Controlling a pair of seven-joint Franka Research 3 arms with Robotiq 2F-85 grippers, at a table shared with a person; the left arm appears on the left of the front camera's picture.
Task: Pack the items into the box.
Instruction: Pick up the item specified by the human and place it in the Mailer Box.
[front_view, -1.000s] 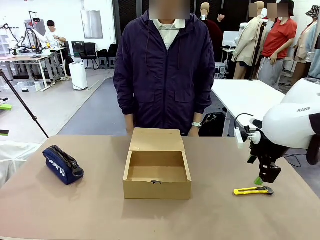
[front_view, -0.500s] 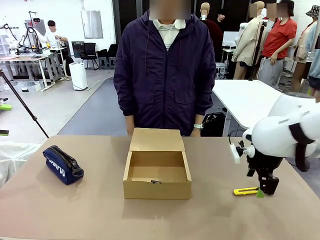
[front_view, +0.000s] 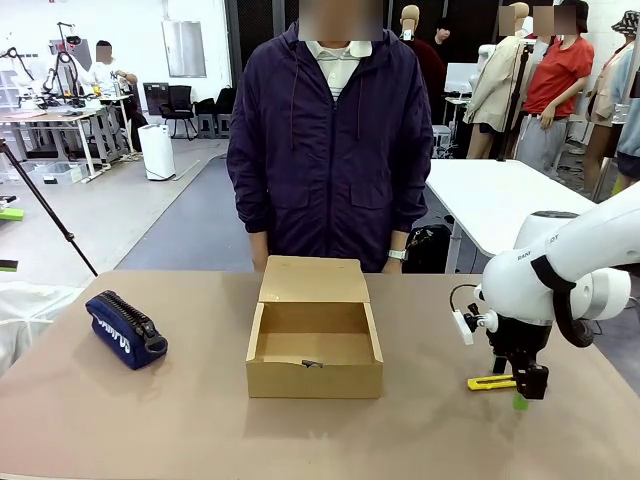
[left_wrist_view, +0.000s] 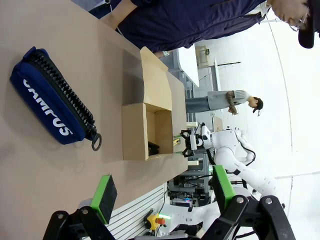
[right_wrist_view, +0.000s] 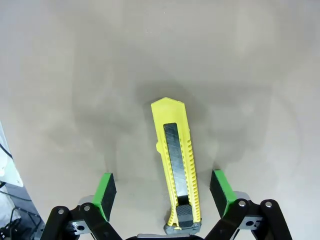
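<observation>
The right gripper (front_view: 524, 388) is reaching down at the right side of the table (front_view: 150, 420), and its two fingers are standing spread, one on each side of the utility knife (front_view: 490, 381) with a gap on both sides, so neither green pad is pressing on it. In the right wrist view the right gripper (right_wrist_view: 164, 187) is straddling the knife's black butt end, and the knife (right_wrist_view: 177, 170) is lying flat on the bare tabletop.

One knife is showing. Its long axis is running nearly parallel to the near table edge, and its tapered yellow tip is pointing toward the box (front_view: 314, 378) (away from the palm, in the wrist view).

The left gripper (left_wrist_view: 164, 192) is hanging spread as well, with nothing between its pads.

One box is sitting at the middle of the table, well apart from the knife, with its flap lid lying open on the far side. One small black gadget (front_view: 312, 363) is lying inside, against the near wall.

One navy zip pouch (front_view: 125, 328) is resting at the left, well apart from the box. One person (front_view: 330, 150) is standing just behind the box at the far edge.
</observation>
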